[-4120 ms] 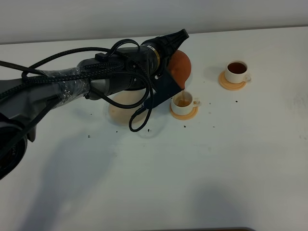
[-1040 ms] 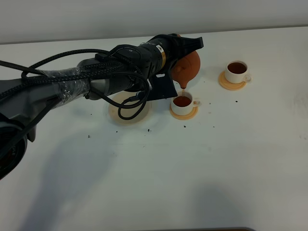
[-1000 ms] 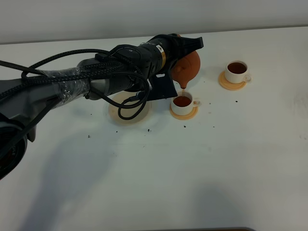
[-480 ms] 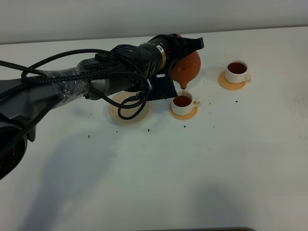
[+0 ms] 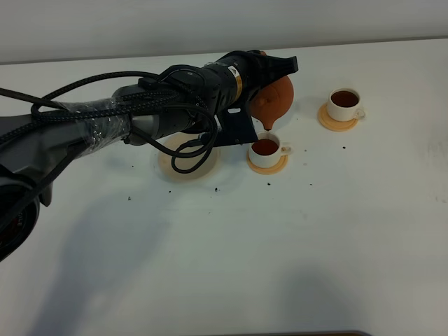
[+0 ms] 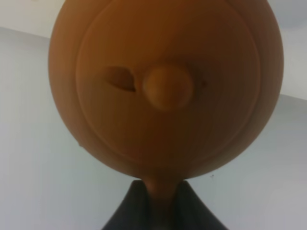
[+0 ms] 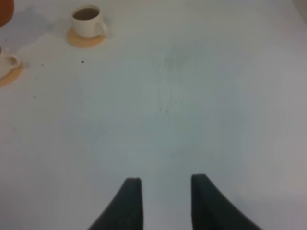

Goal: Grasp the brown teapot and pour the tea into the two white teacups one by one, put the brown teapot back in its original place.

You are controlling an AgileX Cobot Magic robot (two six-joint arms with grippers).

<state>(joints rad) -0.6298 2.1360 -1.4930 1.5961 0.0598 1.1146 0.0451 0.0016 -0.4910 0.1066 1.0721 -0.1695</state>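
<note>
My left gripper (image 5: 269,68) is shut on the loop handle of the brown teapot (image 5: 274,98) and holds it tilted, spout down, just above the near white teacup (image 5: 264,148). That cup holds dark tea and stands on its orange-tan coaster (image 5: 268,166). The far white teacup (image 5: 344,101) also holds tea. In the left wrist view the teapot (image 6: 163,86) fills the picture, its handle between my fingers (image 6: 127,213). The pale beige coaster (image 5: 183,162) lies partly under my left arm. My right gripper (image 7: 165,191) is open and empty above bare table.
My left arm and its black cables (image 5: 126,115) stretch across the left half of the table. Small dark specks (image 5: 269,184) dot the white tabletop. The right wrist view shows the far cup (image 7: 88,20) and an edge of the near cup (image 7: 7,61).
Since four seconds ago the left wrist has rolled and the near cup has filled with dark tea. Over the last second the teapot has hardly moved.
</note>
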